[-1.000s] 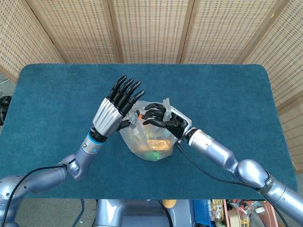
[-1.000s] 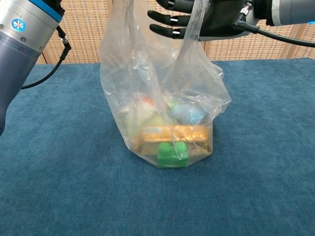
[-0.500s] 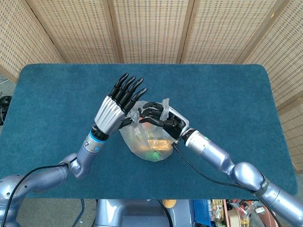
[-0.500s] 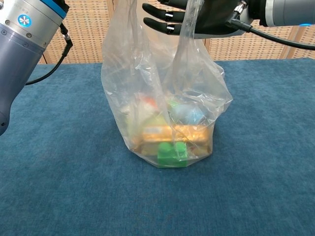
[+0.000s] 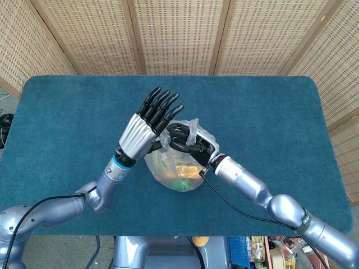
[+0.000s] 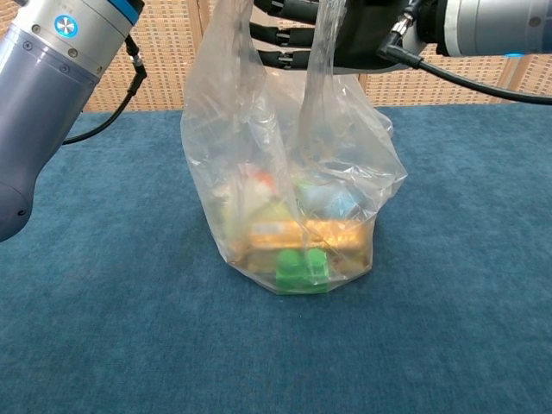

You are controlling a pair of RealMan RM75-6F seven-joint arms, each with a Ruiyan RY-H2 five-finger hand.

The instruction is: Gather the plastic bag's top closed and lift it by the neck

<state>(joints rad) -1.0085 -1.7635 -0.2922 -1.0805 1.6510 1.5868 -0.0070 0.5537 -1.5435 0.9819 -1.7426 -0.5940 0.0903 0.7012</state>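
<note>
I see the desk point(image 5: 67, 106), its blue cloth stretching out on every side of both hands, with woven screens point(image 5: 179, 33) standing behind it, beyond the hands.

The plastic bag point(image 6: 289, 181) sits upright on the desk directly under my two hands, its base resting on the cloth. Its clear film rises in two loose strips toward the hands, and the neck is not drawn together: the head view shows the top gaping between them.

My left hand point(image 5: 147, 124) stands just beside the bag's top, on its left side, palm toward the bag, fingers straight, spread a little and pointing up and away. The bag's left strip runs up against its palm side near the thumb; I cannot tell whether the thumb pinches the film or only touches it.

My right hand point(image 5: 188, 143) reaches in from the other side, fingers curled over the bag's mouth toward the left hand, with the right strip of film passing up across them. In the chest view those fingers point(image 6: 280, 36) hang above the bag with film draped in front; whether they actually clamp the film I cannot tell.

Below the hands, inside the bag, lie a gold-wrapped packet point(image 6: 306, 235), a green block point(image 6: 300, 267) at the front bottom, and a pale blue item point(image 6: 332, 200).
</note>
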